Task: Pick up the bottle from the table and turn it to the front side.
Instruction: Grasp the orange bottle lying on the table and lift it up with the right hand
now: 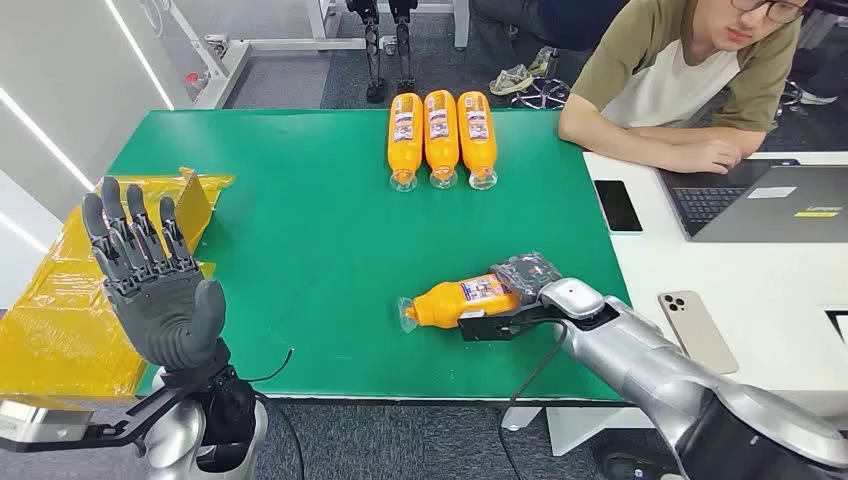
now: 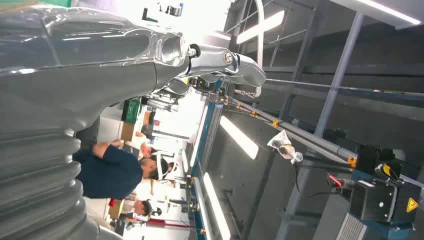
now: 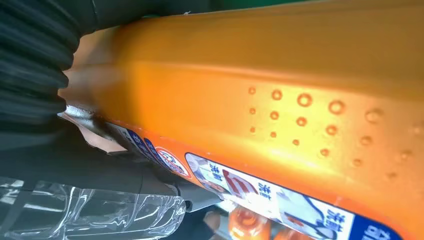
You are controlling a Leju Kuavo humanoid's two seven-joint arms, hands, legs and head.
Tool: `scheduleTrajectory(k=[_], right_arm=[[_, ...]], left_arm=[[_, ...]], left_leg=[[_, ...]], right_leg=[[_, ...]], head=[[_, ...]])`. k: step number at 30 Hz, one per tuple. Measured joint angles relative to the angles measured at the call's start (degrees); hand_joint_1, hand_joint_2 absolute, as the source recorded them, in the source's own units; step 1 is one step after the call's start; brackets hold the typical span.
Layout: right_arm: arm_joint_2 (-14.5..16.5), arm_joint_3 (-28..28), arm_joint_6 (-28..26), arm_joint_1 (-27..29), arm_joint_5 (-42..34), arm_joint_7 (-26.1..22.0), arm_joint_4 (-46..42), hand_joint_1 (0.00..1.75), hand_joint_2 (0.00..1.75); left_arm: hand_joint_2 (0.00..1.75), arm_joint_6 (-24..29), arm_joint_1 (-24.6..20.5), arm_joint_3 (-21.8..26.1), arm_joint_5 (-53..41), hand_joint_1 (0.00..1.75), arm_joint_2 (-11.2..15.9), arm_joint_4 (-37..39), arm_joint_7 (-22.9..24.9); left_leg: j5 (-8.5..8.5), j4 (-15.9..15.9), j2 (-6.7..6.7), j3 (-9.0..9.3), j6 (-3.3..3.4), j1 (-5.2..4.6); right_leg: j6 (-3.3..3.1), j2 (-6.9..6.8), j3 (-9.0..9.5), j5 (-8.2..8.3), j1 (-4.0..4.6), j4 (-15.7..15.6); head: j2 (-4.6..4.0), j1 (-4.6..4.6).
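Right arm, silver, enters from the lower right of the head view; its right hand (image 1: pixel 520 290) is wrapped around the base end of the bottle (image 1: pixel 462 298), fingers closed over the top of it. Bottle is orange with a printed label, lying on its side on the green table (image 1: pixel 300 280), clear cap end pointing toward the robot's left, near the front edge. Right wrist view: the orange body with raised dots and the label band (image 3: pixel 260 187) sit right against the camera, hand pressed to it. Left hand (image 1: pixel 150 285) is raised at the table's near left corner, palm upright, fingers spread and straight, holding nothing. Yellow plastic sheeting (image 1: pixel 60 300) lies behind and beside it. 3 more orange bottles (image 1: pixel 441 138) lie side by side at the far edge, caps toward the robot. Person (image 1: pixel 690 75) sits at the adjoining white table (image 1: pixel 780 290) with a laptop (image 1: pixel 765 200); 2 phones (image 1: pixel 655 270) lie on it.
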Motion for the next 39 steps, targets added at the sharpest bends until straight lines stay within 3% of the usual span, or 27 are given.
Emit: scheduleTrajectory(k=[2,5,9,12,17,21,29,34,39], right_arm=[[0.4,-1.71,-3.34,1.53,-0.84,-0.39,-0.81,1.75,1.75],[1.79,-7.74,-13.2,6.48,-3.75,-2.73,-4.56,1.75,1.75],[4.49,-18.33,-23.73,13.57,-8.56,-10.46,-13.04,1.75,1.75],[6.75,-25.59,-27.26,18.52,-10.19,-15.32,-19.79,1.75,1.75],[8.64,-31.93,-28.19,23.09,-11.15,-17.53,-26.08,1.75,1.75],[10.83,-35.84,-31.12,26.76,-14.41,-23.54,-31.2,1.75,1.75],[14.28,-39.4,-32.33,31.4,-17.47,-27.38,-38.78,1.75,1.75],[15.5,-39.89,-31.9,33.83,-18.75,-27.05,-43.84,1.75,1.75],[15.87,-39.24,-26.44,34.56,-20.58,-24.41,-46.77,1.75,1.75]], left_arm=[[1.75,0.24,0.17,0.0,-0.11,0.0,0.01,-0.08,0.0],[1.75,0.61,0.46,0.0,-0.61,0.0,-0.01,-0.18,0.0],[1.75,0.69,0.31,-0.01,-1.55,0.0,-0.25,0.45,0.0],[1.75,0.77,-0.31,-0.27,-1.83,0.0,-0.78,2.2,0.02],[1.75,0.57,-1.27,-0.59,-2.01,0.0,-1.21,4.2,0.61],[1.75,-0.75,-2.07,-1.44,-2.15,0.0,-1.49,6.48,3.22],[1.75,-2.01,-2.91,-3.29,-3.38,0.0,-1.72,9.48,5.13],[1.75,-5.21,-3.11,-5.22,-5.87,0.0,-1.69,10.79,6.59],[1.75,-9.07,-3.13,-7.43,-7.73,0.0,-1.41,11.11,6.15]], left_leg=[[0.0,0.0,-0.02,-0.03,0.0,0.0],[0.0,0.0,-0.05,-0.11,0.0,0.0],[-0.02,0.0,-0.16,-0.18,-0.01,0.0],[-0.08,-0.02,-0.21,-0.25,-0.08,0.0],[-0.12,-0.02,-0.17,-0.31,-0.11,-0.01],[-0.14,-0.02,-0.15,-0.35,-0.11,-0.01],[-0.16,-0.03,-0.06,-0.39,-0.1,0.0],[-0.17,-0.03,-0.06,-0.43,-0.1,-0.01],[-0.17,-0.03,-0.06,-0.45,-0.1,-0.01]], right_leg=[[0.01,-0.02,-0.02,-0.01,0.0,0.0],[0.01,-0.04,-0.1,-0.02,0.0,0.0],[-0.07,-0.14,-0.2,-0.14,0.01,0.01],[-0.1,-0.18,-0.27,-0.18,0.01,0.02],[-0.09,-0.15,-0.33,-0.2,-0.01,0.01],[-0.07,-0.12,-0.37,-0.2,-0.01,0.01],[-0.13,-0.05,-0.48,-0.23,0.0,0.02],[-0.15,-0.06,-0.5,-0.26,-0.01,0.02],[-0.15,-0.06,-0.51,-0.26,-0.01,0.02]], head=[[0.0,0.01],[0.0,0.0],[-0.01,-0.01],[-0.01,-0.02],[0.0,-0.01],[0.0,0.0],[0.0,-0.01],[0.0,-0.01],[0.0,0.0]])
